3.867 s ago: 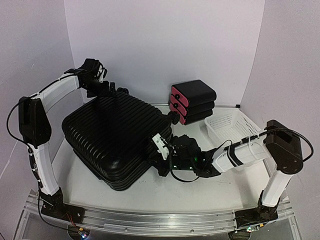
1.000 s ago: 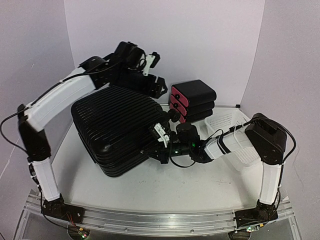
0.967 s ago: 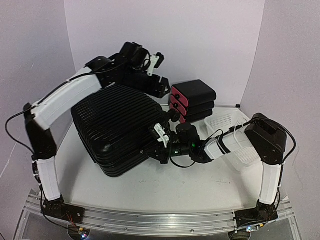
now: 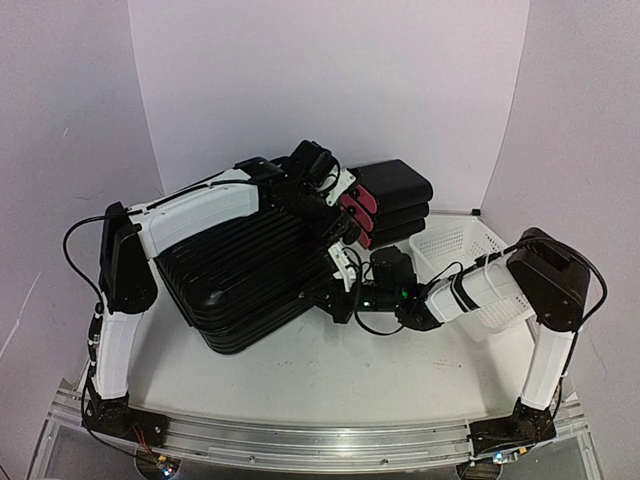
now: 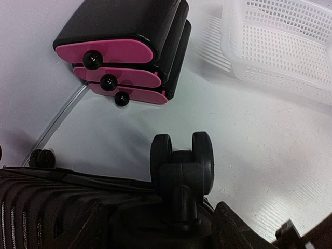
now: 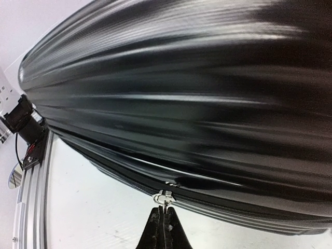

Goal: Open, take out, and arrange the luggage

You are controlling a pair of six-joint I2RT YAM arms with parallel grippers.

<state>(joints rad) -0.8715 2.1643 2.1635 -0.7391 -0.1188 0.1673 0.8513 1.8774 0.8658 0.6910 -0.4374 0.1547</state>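
Luggage (image 4: 245, 270) lies flat on the table (image 4: 330, 370), left of centre, with its ribbed shell up and its zipper seam running along the side that faces the right arm. At that near-right side the right gripper (image 6: 163, 220) is clenched on the small metal zipper pull (image 6: 165, 197), with the seam right in front of its fingertips and stretching off to either side. So the right arm is the one placed to open it, probably by drawing the pull along the seam rather than away from the shell. At the far right corner the left gripper (image 5: 166, 220) stands released, jaws apart astride a wheel (image 5: 181, 155); contact is unclear. Beyond are stacked pink-fronted boxes (image 5: 111, 52) and a white basket (image 5: 280, 46).
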